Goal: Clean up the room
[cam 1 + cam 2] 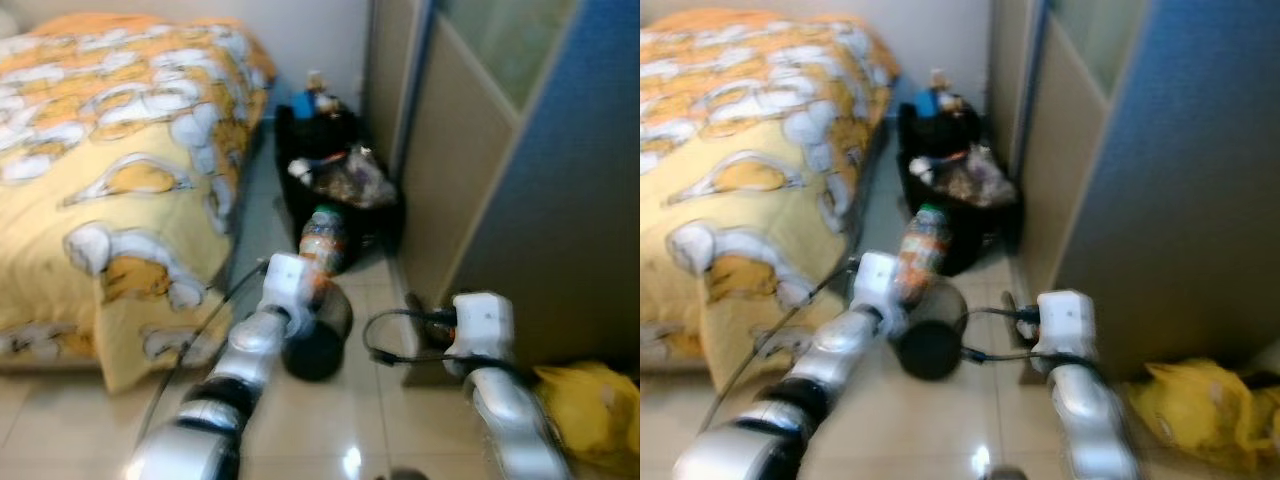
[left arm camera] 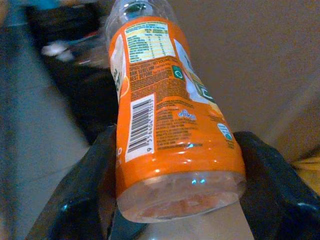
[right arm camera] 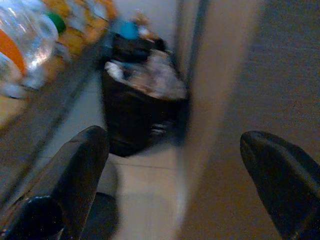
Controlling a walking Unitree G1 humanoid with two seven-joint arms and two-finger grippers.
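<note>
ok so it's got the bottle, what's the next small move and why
Probably carry the bottle forward until it is over the black bin, then let go. The left gripper is shut on the bottle, which sits short of the bin's open, already full top. The right gripper is open and holds nothing.

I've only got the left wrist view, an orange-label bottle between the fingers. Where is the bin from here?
Observer: The black bin stands ahead of the left gripper, between the bed and the wall panel.
Operator: Is it full?
Observer: Trash is heaped above its rim.
Operator: What is the right arm doing?
Observer: The right gripper is open, holds nothing, and points toward the bin.
Operator: Anything else on the floor?
Observer: A yellow bag lies beside the right arm.
</note>
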